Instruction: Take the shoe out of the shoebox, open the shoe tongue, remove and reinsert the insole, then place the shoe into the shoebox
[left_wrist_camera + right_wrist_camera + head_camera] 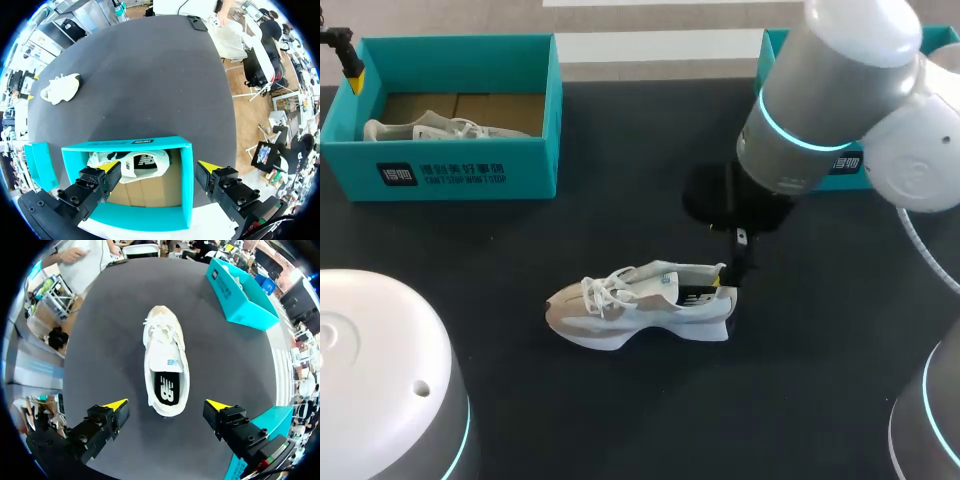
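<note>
The right claw (167, 406) hangs wide open just above the heel end of the shoe (165, 360), with nothing between its fingers and one yellow tip out to each side of the heel. In the head view this claw (740, 262) stands right at the shoe's (640, 305) heel collar; I cannot tell whether it touches. The shoe lies upright on its sole in the middle of the dark surface (620, 200), toe pointing away from the right claw. Its laces are done up and the black insole (167, 388) shows in its opening. Beside the right claw, at the surface's edge, is part of another teal box (260, 425).

The left claw (159, 166) is also wide open and holds nothing. It hovers over the open teal box (186, 175), well apart from the shoe on the surface. A second shoe (140, 162) lies in this box, upright on its sole against one wall. In the head view the box (460, 160) sits at the far left corner of the surface.
</note>
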Controlling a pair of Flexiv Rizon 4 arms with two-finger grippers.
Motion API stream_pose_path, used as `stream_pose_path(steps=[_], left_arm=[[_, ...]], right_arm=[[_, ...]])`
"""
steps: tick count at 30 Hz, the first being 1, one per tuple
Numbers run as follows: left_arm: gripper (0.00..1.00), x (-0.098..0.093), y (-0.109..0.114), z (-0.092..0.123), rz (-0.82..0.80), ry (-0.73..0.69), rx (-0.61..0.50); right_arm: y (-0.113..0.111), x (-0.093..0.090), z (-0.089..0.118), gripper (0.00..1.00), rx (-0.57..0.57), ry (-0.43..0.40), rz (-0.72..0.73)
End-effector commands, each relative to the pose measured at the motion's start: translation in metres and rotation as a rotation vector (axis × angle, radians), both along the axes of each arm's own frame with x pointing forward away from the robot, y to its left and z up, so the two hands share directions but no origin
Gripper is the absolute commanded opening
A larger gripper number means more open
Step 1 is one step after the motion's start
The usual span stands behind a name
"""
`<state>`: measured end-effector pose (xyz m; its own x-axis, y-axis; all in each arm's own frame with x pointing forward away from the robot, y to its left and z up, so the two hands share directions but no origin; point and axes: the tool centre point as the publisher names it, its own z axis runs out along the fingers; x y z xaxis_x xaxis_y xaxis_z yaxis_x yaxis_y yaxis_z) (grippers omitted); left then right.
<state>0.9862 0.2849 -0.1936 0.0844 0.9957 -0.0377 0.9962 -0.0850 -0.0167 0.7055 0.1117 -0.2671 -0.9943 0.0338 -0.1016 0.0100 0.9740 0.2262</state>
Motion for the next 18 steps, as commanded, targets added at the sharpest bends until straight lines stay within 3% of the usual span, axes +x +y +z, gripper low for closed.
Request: stream_pose_path(steps=[1, 9, 18], left_arm=[[1.00, -0.001, 0.000, 0.000, -0.001, -0.001, 0.000], [1.00, -0.001, 0.000, 0.000, -0.001, -0.001, 0.000], [1.00, -0.001, 0.000, 0.000, -0.001, -0.001, 0.000]], right_arm=[[-0.012, 0.000, -0.011, 1.00, 0.149, -0.023, 0.027], [-0.037, 0.004, -0.024, 1.00, 0.320, -0.065, 0.038], [-0.050, 0.005, -0.044, 1.00, 0.470, -0.005, 0.052]])
